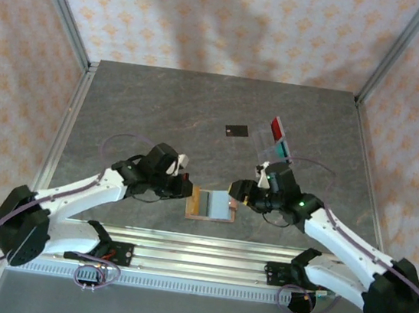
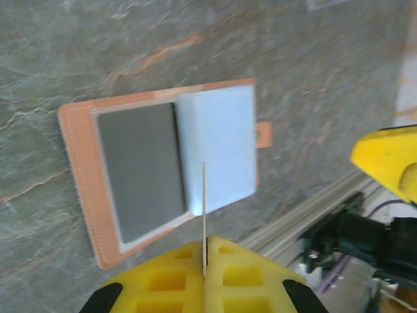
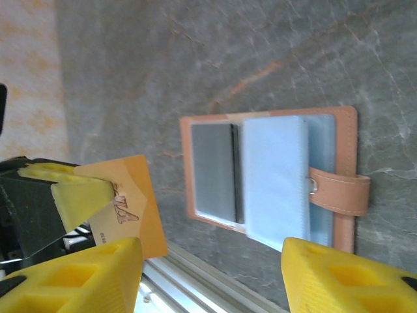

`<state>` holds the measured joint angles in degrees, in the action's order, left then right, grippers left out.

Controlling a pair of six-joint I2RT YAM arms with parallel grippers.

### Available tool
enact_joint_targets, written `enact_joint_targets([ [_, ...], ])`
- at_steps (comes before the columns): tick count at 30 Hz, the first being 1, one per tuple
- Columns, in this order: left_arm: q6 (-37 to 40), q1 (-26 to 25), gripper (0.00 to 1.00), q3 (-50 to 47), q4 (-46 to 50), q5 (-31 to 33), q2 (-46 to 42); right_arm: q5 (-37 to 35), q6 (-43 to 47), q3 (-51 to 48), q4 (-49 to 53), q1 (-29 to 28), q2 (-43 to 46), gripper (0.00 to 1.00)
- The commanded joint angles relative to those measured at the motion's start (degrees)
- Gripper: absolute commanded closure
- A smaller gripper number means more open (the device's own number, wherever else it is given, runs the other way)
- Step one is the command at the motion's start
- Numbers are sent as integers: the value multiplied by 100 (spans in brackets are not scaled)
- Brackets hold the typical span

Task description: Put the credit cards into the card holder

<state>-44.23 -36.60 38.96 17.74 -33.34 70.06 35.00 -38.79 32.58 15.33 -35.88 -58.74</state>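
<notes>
The card holder (image 1: pixel 214 204) lies open near the table's front edge, tan leather with pale blue sleeves (image 2: pixel 218 147) and a grey pocket (image 3: pixel 214 171). My left gripper (image 1: pixel 187 188) is just left of it, shut on an orange-gold credit card (image 3: pixel 124 199), which shows edge-on (image 2: pixel 204 208) between the yellow fingers (image 2: pixel 204 253). My right gripper (image 1: pixel 235 190) hovers at the holder's right edge, open with nothing between its fingers (image 3: pixel 208 274). A black card (image 1: pixel 235 130) lies flat farther back. A red card (image 1: pixel 278 126) and a teal card (image 1: pixel 282 145) sit at the back right.
The red and teal cards rest on a clear sheet (image 1: pixel 267 139). The holder's strap with its snap (image 3: pixel 339 193) sticks out on one side. An aluminium rail (image 1: pixel 197 249) runs along the near edge. Metal frame posts (image 1: pixel 59 5) and patterned walls bound the table.
</notes>
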Motion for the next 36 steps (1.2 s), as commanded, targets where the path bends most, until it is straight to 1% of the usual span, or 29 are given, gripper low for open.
enact_joint_targets([
  [1, 324, 24, 100, -77, -496, -464, 468, 266, 378, 2, -319, -34, -345, 42],
  [3, 378, 12, 100, 22, -622, -523, 821, 320, 380, -81, -574, -33, -604, 42],
  [5, 368, 10, 100, 59, -722, -515, 988, 323, 373, -149, -766, -42, -764, 42],
  [7, 242, 8, 100, -6, -1036, -556, 1059, 262, 337, -239, -943, -48, -874, 44],
  [9, 120, 10, 100, -105, -1378, -580, 1181, 191, 268, -350, -1098, -51, -1052, 48],
  [10, 84, 13, 100, -116, -1487, -619, 1251, 208, 238, -385, -1216, -57, -1151, 51],
  [12, -35, 4, 100, -132, -1787, -808, 1440, 318, 117, -460, -1497, -46, -1362, 68],
  [13, -130, 8, 100, -178, -1993, -885, 1501, 351, 72, -467, -1584, -51, -1438, 72],
  [14, -216, 4, 100, -218, -2172, -911, 1556, 367, 49, -472, -1636, -51, -1504, 73],
  [17, -183, 11, 100, -214, -2144, -832, 1691, 271, 196, -381, -1444, -66, -1555, 74],
  [20, -250, 12, 100, -222, -2331, -867, 1854, 121, 317, -349, -1246, -68, -1542, 74],
  [27, -341, 12, 100, -203, -2599, -902, 2133, 112, 274, -492, -1324, -68, -1549, 75],
  [36, -272, 38, 100, -231, -2580, -928, 1991, -10, 363, -511, -1182, -68, -1514, 78],
])
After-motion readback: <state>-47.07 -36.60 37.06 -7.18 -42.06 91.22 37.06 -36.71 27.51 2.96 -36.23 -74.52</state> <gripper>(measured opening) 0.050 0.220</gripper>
